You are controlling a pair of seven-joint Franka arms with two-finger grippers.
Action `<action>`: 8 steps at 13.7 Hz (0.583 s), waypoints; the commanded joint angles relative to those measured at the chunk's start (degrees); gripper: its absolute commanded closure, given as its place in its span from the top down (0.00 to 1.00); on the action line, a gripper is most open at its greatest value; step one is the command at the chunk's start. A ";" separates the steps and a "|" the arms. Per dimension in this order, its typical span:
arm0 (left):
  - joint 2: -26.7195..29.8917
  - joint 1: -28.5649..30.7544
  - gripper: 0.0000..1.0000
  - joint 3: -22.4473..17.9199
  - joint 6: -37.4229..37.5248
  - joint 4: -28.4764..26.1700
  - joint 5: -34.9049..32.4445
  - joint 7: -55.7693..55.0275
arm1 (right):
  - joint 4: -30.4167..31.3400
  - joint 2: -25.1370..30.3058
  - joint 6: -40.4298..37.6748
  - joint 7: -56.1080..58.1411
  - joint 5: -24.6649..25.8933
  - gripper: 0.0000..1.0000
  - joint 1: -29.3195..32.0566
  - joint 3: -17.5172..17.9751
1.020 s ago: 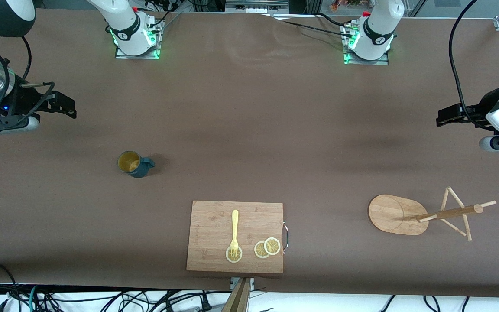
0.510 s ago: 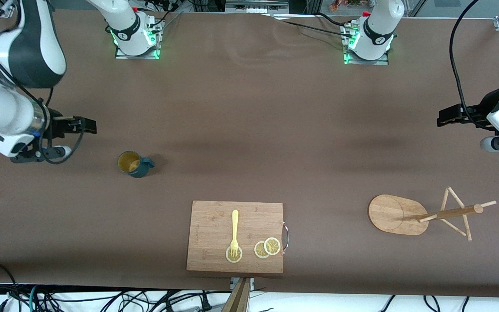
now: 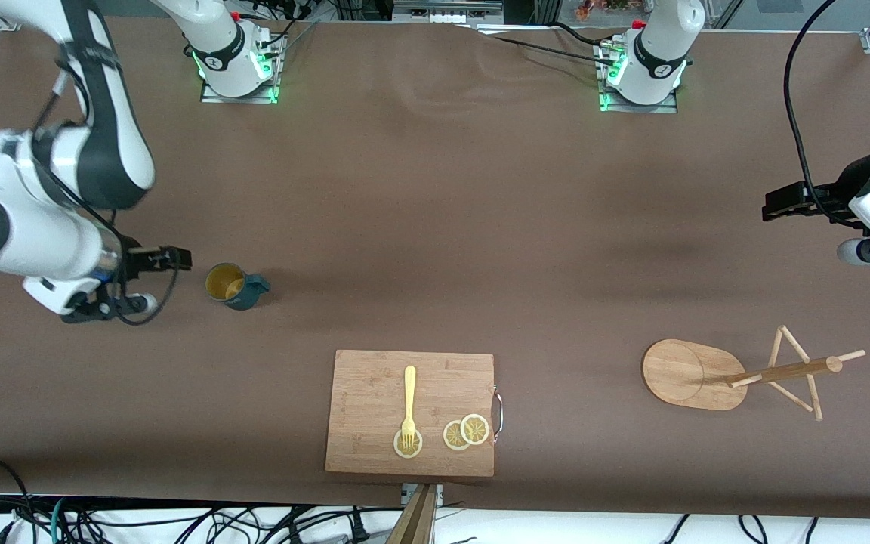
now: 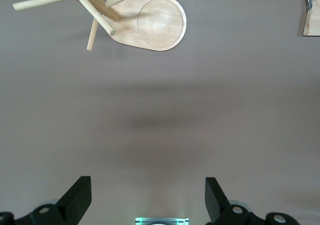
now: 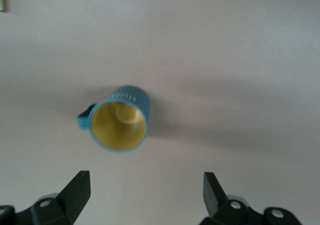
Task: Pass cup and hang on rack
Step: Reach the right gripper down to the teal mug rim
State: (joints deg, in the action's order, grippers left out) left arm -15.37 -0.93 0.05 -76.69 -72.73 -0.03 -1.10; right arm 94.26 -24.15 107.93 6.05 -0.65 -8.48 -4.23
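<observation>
Teal and yellow-lined, the cup (image 3: 235,286) stands upright on the table (image 3: 435,227), just beside the right gripper (image 3: 174,258), whose fingers are spread and hold nothing. Well apart from the cup, toward the left arm's end, stands the rack (image 3: 737,372); near it the left gripper (image 3: 771,205) waits, spread.

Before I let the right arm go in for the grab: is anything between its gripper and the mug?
Nothing visible. The right gripper, fingers open, is beside the teal mug with only bare table between them. The cutting board lies nearer the camera, clear of that path.
</observation>
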 commanded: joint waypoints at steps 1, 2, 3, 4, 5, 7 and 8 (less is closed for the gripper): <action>-0.80 -0.30 1.00 -0.05 0.57 1.89 -0.23 -0.57 | 1.27 -4.41 5.96 1.25 -0.84 1.00 -0.48 0.19; -0.80 -0.04 1.00 -0.05 0.58 1.89 -0.23 -0.57 | 1.97 -4.59 6.58 1.25 -0.84 0.99 -0.57 0.19; -0.80 0.05 1.00 -0.05 0.58 1.89 -0.23 -0.49 | 2.16 -4.68 6.59 1.25 -0.84 0.99 -0.57 0.19; -0.80 0.05 1.00 -0.05 0.49 1.89 -0.23 -0.49 | 2.59 -4.77 6.59 1.25 -0.93 0.99 -0.57 0.19; -0.80 -0.13 1.00 -0.05 0.49 1.89 -0.23 -0.57 | 3.29 -4.85 7.02 1.25 -0.93 0.98 -0.57 0.19; -0.80 -0.13 1.00 -0.05 0.58 1.89 -0.23 -0.57 | 4.18 -4.85 7.64 1.25 -0.93 0.97 -0.57 0.19; -0.80 -0.13 1.00 -0.05 0.58 1.81 -0.23 -0.57 | 4.27 -5.11 7.73 1.25 -0.93 0.95 -0.57 0.19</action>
State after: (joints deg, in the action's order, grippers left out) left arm -15.41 -0.90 0.02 -76.69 -72.68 -0.03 -1.10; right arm 96.20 -30.70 114.43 6.18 -0.65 -9.09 -4.03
